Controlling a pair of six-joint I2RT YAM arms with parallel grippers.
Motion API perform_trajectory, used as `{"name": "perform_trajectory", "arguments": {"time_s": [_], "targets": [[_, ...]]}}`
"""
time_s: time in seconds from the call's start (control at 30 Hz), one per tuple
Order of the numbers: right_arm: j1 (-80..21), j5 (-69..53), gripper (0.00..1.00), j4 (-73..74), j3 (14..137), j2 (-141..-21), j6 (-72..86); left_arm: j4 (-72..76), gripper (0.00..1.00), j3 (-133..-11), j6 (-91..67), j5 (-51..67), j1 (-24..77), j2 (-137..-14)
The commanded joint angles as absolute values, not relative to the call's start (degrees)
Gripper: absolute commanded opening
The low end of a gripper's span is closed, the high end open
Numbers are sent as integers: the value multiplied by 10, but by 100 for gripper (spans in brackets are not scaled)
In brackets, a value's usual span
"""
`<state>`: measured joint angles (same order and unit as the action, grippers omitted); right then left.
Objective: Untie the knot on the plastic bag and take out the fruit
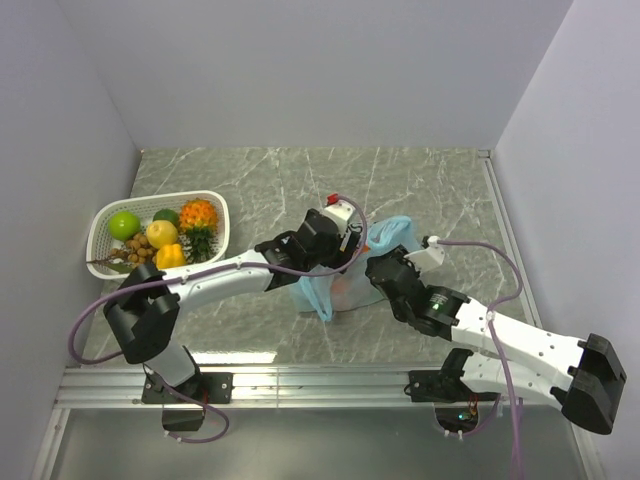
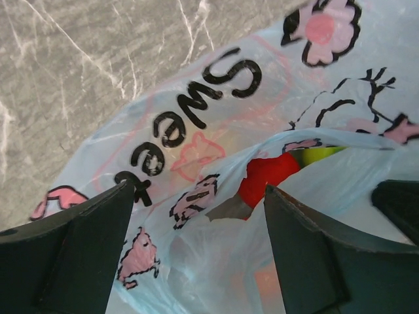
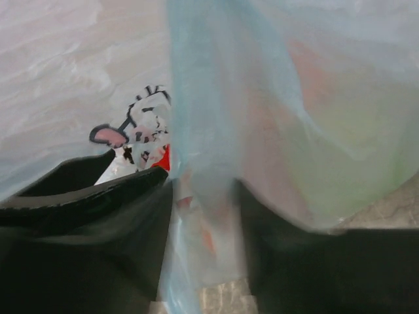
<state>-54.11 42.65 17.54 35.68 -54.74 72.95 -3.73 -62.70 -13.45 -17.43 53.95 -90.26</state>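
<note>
The plastic bag (image 2: 216,196) bears dark "Sweet" lettering.

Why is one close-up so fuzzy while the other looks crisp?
Right wrist view: the plastic bag hangs right at the lens, so it blurs. Left wrist view: in focus, the Sweet lettering reads clearly. Top view: even, soft light, faint shadows on the table.

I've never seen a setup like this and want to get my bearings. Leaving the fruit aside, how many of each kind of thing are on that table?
2 robot arms: left arm, right arm
1 white basket
1 plastic bag
Total: 4
</note>
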Motion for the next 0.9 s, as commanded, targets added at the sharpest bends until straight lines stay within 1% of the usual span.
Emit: {"name": "perform_trajectory", "arguments": {"time_s": [0.0,0.03,0.07,0.1,0.13,0.17,0.23,0.27,0.33,0.37,0.47,0.53,0.63,0.7,0.73,0.77,0.8,0.87], "targets": [[-539,466,31,158,372,-555,751,-4,84,-651,-122,-182,536,-919],[-539,464,23,160,371,-555,751,-4,83,-653,-125,-188,534,-924],[-538,459,8,163,364,-555,751,-4,81,-653,-128,-195,531,-927],[-538,456,0,173,361,-553,757,15,78,-654,-138,-200,522,-934],[-539,454,0,178,358,-545,758,18,75,-655,-144,-208,517,-937],[-539,447,0,184,346,-538,758,23,66,-656,-157,-220,511,-944],[-539,444,0,204,330,-506,759,32,55,-661,-172,-234,487,-949],[-539,442,0,211,309,-493,760,34,45,-663,-185,-241,478,-956],[-538,430,0,233,285,-445,766,35,40,-672,-200,-248,447,-968],[-540,425,0,237,259,-429,767,32,35,-678,-220,-251,425,-982],[-539,400,0,267,210,-368,787,22,31,-700,-248,-253,395,-1001],[-539,379,0,287,189,-335,797,24,31,-712,-249,-253,377,-1007],[-539,349,0,292,161,-309,794,2,32,-743,-250,-255,365,-1020],[-540,331,0,269,164,-305,748,-25,36,-752,-247,-242,365,-1016],[-540,317,7,264,171,-308,728,-24,38,-750,-246,-216,365,-1008],[-540,304,23,251,207,-322,653,-15,48,-729,-254,-189,366,-977],[-540,304,33,251,222,-323,652,-15,53,-729,-254,-180,367,-963],[-541,289,51,257,256,-339,575,-8,64,-701,-270,-161,368,-935]]}}
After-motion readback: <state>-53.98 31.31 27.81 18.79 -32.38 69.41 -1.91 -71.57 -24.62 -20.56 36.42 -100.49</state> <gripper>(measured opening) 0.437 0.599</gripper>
